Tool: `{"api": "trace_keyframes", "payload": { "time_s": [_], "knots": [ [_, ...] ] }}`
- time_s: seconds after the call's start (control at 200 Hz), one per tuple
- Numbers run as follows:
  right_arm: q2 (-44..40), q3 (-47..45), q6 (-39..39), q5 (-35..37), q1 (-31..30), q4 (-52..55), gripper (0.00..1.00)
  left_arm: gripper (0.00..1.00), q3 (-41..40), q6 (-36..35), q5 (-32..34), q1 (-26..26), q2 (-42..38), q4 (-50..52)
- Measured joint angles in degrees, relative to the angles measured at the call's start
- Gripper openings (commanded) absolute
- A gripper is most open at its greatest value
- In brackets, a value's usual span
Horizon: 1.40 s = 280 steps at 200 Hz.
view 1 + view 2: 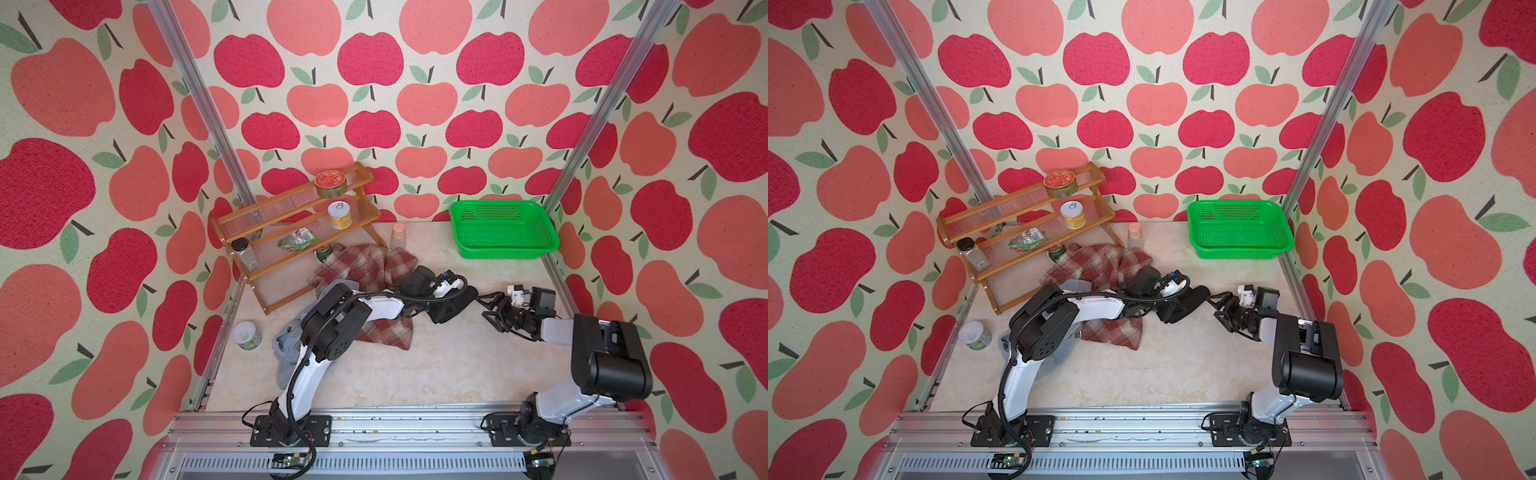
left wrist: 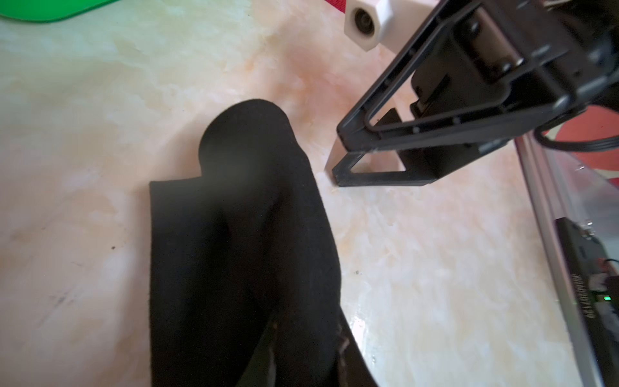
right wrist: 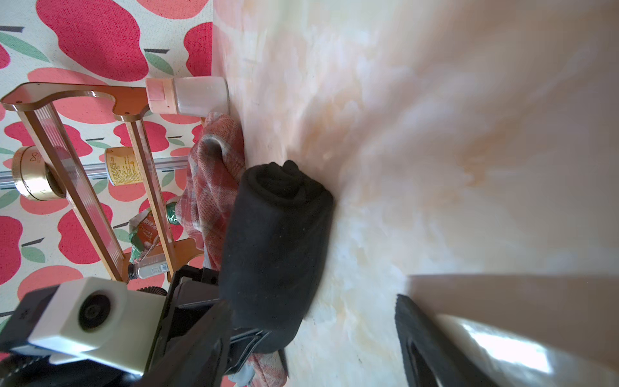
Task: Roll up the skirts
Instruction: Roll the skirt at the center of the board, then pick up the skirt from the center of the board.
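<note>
Only the right wrist view shows us the black skirt (image 3: 278, 241) is a tight roll on the table (image 1: 415, 365); top views barely catch it. The left gripper (image 2: 304, 335) is clamped on it, and the right gripper (image 2: 337, 155) gapes empty just beside. We count three skirts: black, plaid (image 1: 365, 266), denim (image 1: 286, 345).

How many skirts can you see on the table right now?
3. The rolled plain black cloth skirt lies mid-table; the red-brown and cream plaid skirt spreads by the wooden rack; the light blue denim skirt is partly hidden under the left arm.
</note>
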<state>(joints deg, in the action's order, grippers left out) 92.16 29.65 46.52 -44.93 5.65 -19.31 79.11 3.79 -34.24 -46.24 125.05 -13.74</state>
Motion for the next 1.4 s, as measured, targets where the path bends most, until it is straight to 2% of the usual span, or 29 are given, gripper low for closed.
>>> {"api": "trace_keyframes", "payload": {
  "time_s": [0.18,0.395,0.54,0.735,0.855,0.89,0.955,1.085,1.19,1.401],
  "knots": [
    [2.5,0.8,0.5,-0.2,-2.4,-3.9,0.78,0.20,0.0,5.5,-5.2,1.1,1.4,-2.0],
    [5.5,1.8,1.7,-0.7,-3.9,-8.3,0.77,0.20,0.0,9.2,-7.9,1.5,2.8,-4.1],
    [7.2,2.9,1.8,-0.8,-4.7,-9.7,0.74,0.20,0.0,14.7,-11.8,2.6,5.2,-8.2],
    [8.7,3.9,2.7,-0.2,-5.6,-10.1,0.62,0.20,0.8,18.5,-15.0,3.3,6.9,-9.9],
    [9.4,4.2,3.4,0.7,-6.1,-10.3,0.50,0.23,2.3,19.5,-16.3,3.5,7.9,-9.2],
    [9.7,4.3,3.5,0.9,-6.1,-10.2,0.49,0.24,2.9,19.7,-16.8,3.5,8.2,-8.7],
    [9.9,4.3,3.7,1.0,-6.1,-10.2,0.51,0.24,3.7,19.8,-17.3,3.5,8.6,-7.9],
    [9.3,5.0,3.5,1.0,-6.5,-9.4,0.67,0.24,4.1,20.3,-17.9,3.7,8.9,-7.4],
    [8.0,5.0,3.0,2.0,-7.3,-8.3,0.74,0.24,4.1,21.2,-18.3,3.9,9.2,-7.8],
    [6.0,3.7,2.8,4.0,-9.0,-7.7,0.74,0.23,4.2,22.8,-19.3,4.2,9.9,-9.1]
  ]
}}
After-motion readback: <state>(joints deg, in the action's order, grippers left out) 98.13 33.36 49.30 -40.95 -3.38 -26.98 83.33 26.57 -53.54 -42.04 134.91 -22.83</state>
